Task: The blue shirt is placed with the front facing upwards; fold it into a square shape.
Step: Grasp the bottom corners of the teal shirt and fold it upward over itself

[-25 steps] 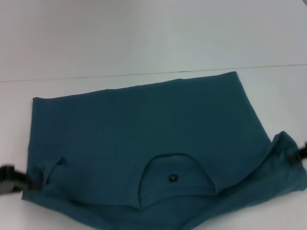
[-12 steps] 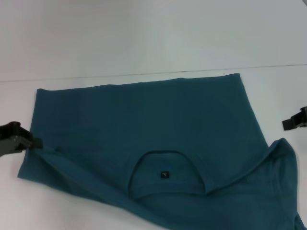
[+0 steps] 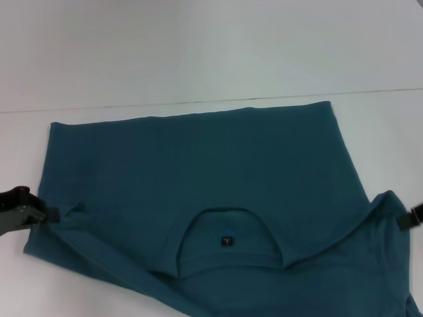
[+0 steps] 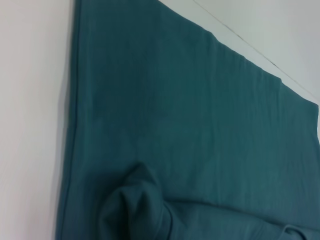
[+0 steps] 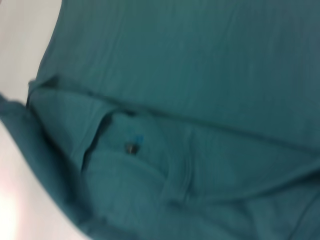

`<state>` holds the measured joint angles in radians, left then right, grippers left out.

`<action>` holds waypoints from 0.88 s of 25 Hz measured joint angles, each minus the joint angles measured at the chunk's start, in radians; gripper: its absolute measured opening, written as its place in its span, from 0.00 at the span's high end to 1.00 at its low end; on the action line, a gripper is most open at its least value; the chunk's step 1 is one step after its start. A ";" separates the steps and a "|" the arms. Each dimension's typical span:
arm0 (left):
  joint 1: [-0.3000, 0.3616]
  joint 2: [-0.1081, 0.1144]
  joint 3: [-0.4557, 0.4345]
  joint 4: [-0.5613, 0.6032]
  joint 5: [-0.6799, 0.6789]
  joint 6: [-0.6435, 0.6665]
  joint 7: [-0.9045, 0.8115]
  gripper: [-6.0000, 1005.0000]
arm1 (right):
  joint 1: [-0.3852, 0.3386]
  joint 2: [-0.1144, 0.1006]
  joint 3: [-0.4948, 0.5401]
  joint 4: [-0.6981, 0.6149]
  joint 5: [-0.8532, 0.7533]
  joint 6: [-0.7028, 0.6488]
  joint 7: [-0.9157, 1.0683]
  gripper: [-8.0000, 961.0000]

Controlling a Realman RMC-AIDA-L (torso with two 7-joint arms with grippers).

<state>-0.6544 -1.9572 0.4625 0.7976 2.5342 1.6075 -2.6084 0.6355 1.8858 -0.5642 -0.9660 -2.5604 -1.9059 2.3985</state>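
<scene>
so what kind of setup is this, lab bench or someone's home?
Probably a lab or test bench: a bare white table holding only the blue shirt, with the left pincer and right pincer at its side edges. No household clutter in view.

Blue shirt (image 3: pixel 211 191): dark teal, spread mostly flat on white counter (image 3: pixel 198 53), plain side up, no lettering visible. Round collar (image 3: pixel 228 241) with small dark label at 6 o'clock. Cloth bunched at 3 and 9 o'clock.

Bare table (image 3: pixel 198 53) beyond blue shirt (image 3: pixel 198 165); nothing blocks passage.
</scene>
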 joint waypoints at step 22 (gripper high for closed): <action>0.019 -0.011 -0.003 0.000 -0.002 -0.006 0.014 0.97 | -0.067 0.051 -0.065 0.014 -0.181 -0.020 -0.050 0.62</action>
<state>-0.6349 -1.9678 0.4592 0.7977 2.5325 1.6013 -2.5940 0.5682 1.9368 -0.6293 -0.9518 -2.7412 -1.9263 2.3489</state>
